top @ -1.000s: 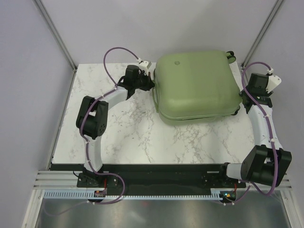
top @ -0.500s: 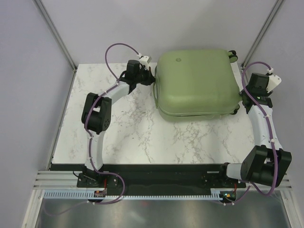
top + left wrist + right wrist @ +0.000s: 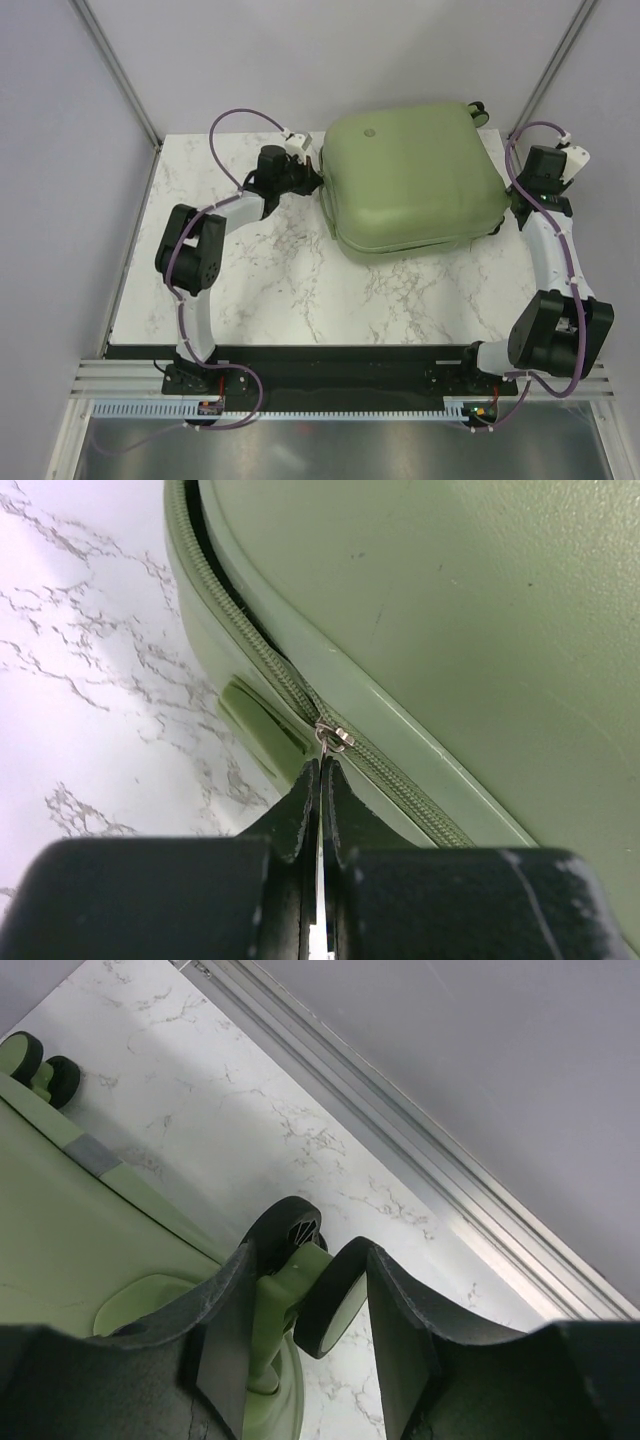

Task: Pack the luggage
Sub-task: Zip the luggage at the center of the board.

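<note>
The luggage [image 3: 410, 180], a sage-green hard-shell suitcase with a small round emblem, lies flat at the back right of the marble table [image 3: 270, 290]. My left gripper [image 3: 316, 180] is at its left edge. In the left wrist view its fingers [image 3: 321, 765] are shut on the thin metal zipper pull, just below the slider [image 3: 333, 738]. A dark gap shows along the seam beyond the slider. My right gripper [image 3: 518, 205] is at the case's right side. Its jaws [image 3: 308, 1255] close round a black-and-green double wheel [image 3: 335, 1295], touching it on both sides.
A second wheel pair [image 3: 40, 1065] sits at the case's far corner. The table's metal edge rail [image 3: 420, 1150] and grey wall run close behind the right gripper. Bare marble lies in front of the case.
The luggage has shifted slightly to the left and turned a little. My left arm has barely moved, with the pull held. The right jaws have narrowed on the wheel.
</note>
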You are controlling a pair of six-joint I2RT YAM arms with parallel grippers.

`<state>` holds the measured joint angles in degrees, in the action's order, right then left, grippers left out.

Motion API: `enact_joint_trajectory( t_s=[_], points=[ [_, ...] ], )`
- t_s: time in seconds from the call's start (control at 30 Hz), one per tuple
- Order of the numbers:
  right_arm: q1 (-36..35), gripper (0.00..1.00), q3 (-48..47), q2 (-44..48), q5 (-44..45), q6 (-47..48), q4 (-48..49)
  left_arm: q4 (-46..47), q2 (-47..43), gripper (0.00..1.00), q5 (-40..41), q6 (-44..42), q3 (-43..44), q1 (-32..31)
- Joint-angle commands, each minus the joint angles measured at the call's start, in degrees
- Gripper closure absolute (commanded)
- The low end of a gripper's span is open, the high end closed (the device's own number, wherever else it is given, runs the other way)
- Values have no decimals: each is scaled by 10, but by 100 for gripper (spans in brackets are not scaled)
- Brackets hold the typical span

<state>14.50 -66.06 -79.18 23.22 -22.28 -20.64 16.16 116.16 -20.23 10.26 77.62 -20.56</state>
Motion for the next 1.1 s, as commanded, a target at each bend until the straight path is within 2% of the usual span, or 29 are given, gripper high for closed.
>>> enact_joint_trajectory(
  t_s=[0.0,0.5,0.67,0.87,1.07],
  points=[
    [11,100,-19,-44,-3,58,-8,-56,-15,98,39,1,-47,3],
    [11,100,-86,-156,-51,148,51,-75,-142,98,25,-10,-186,-62],
    [11,100,-89,-162,-56,173,62,-81,-198,98,62,-2,-238,-65],
    [11,100,-84,-164,-70,165,70,-87,-170,98,85,3,-215,-49],
    [11,100,-77,-160,-66,191,77,-84,-151,98,101,4,-180,7]
  ],
)
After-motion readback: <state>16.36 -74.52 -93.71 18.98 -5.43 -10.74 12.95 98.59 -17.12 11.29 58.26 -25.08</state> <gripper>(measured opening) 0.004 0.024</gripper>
